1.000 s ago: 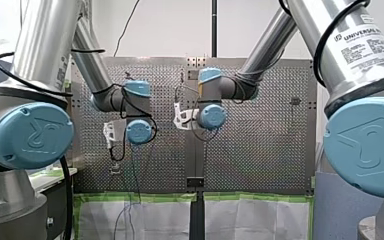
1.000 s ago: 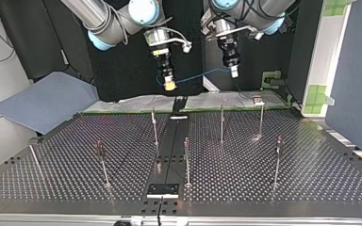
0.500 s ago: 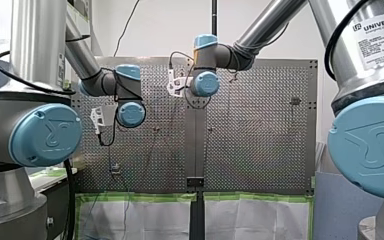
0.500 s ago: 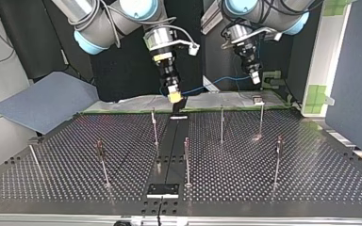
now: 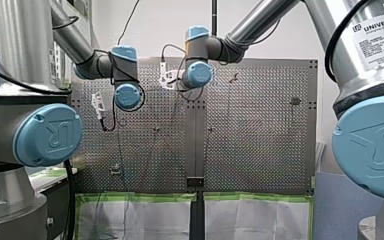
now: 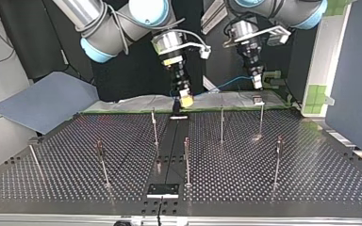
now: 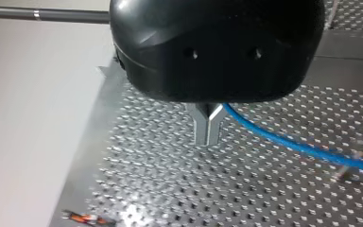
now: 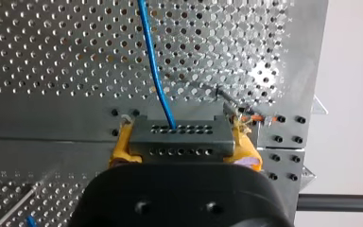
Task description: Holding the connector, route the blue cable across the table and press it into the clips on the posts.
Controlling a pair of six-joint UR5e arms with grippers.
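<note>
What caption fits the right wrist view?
Right gripper, jaws shut on the grey connector, blue cable running over the perforated table.

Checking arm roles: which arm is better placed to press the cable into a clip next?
Probably left: my left gripper, shut on the blue cable, hangs just above a clip post in the top view. My right gripper holds the connector.

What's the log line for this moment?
left gripper: shut on cable | right gripper: shut on connector | cable: spans between grippers, unclipped | posts: no cable
</note>
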